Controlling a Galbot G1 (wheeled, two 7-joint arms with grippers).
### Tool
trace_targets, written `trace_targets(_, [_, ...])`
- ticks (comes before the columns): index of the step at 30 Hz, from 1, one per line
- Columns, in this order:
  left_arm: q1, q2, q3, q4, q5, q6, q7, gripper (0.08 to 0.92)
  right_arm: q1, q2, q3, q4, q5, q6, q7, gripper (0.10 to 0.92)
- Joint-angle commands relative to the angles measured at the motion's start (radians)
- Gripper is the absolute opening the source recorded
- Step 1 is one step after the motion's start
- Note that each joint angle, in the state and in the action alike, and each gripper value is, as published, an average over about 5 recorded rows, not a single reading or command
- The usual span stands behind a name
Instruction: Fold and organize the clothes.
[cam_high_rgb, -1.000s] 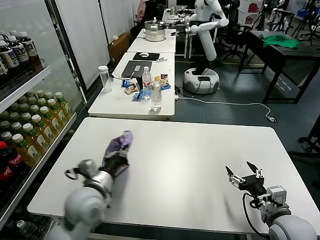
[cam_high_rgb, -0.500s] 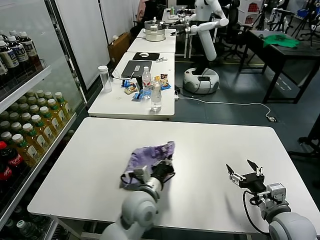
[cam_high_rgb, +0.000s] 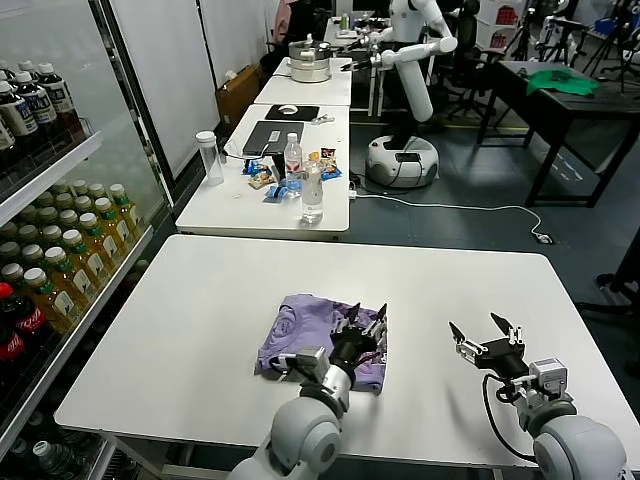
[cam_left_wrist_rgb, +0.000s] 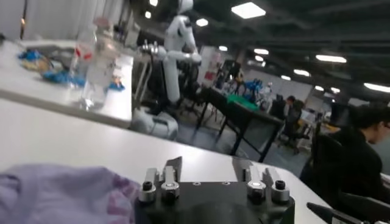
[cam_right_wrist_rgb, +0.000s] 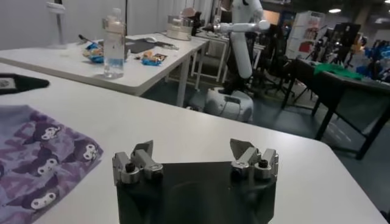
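The lavender-purple T-shirt (cam_high_rgb: 305, 325) lies folded fairly flat on the white table (cam_high_rgb: 200, 300), a little left of its middle near the front. Its face with dark purple marks shows in the right wrist view (cam_right_wrist_rgb: 36, 164), and a plain fold shows in the left wrist view (cam_left_wrist_rgb: 55, 195). My left gripper (cam_high_rgb: 364, 316) is open, just over the shirt's right edge, holding nothing. My right gripper (cam_high_rgb: 484, 334) is open and empty above the bare table at the front right, well apart from the shirt.
A second white table (cam_high_rgb: 270, 195) behind holds bottles (cam_high_rgb: 312, 195), a clear jar (cam_high_rgb: 209, 157), snacks and a laptop. Shelves of drink bottles (cam_high_rgb: 60, 260) stand at the left. Another robot (cam_high_rgb: 405, 70) and a dark table with a green cloth (cam_high_rgb: 562, 82) are far back.
My left arm swept right across the table, dragging the shirt from the left side to the middle, then opened and let it drop. The right gripper stayed in place.
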Motion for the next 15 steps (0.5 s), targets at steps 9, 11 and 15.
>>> trace_targets(9, [0.204,0.251,-0.358,-0.090,0.192,-0.192,0.019,0.818,0.203,0.179,-0.381,-0.150,-0.011,-0.024,0.117,0.823])
trace_targets(11, [0.228,0.250,-0.375,-0.097,0.194,-0.197,0.017,0.821,0.227,0.206,-0.409,-0.193,-0.010,-0.034,0.139,0.823])
trace_targets(15, [0.261,0.243,-0.396,-0.107,0.200,-0.203,0.014,0.823,0.259,0.243,-0.436,-0.250,0.001,-0.048,0.172,0.823])
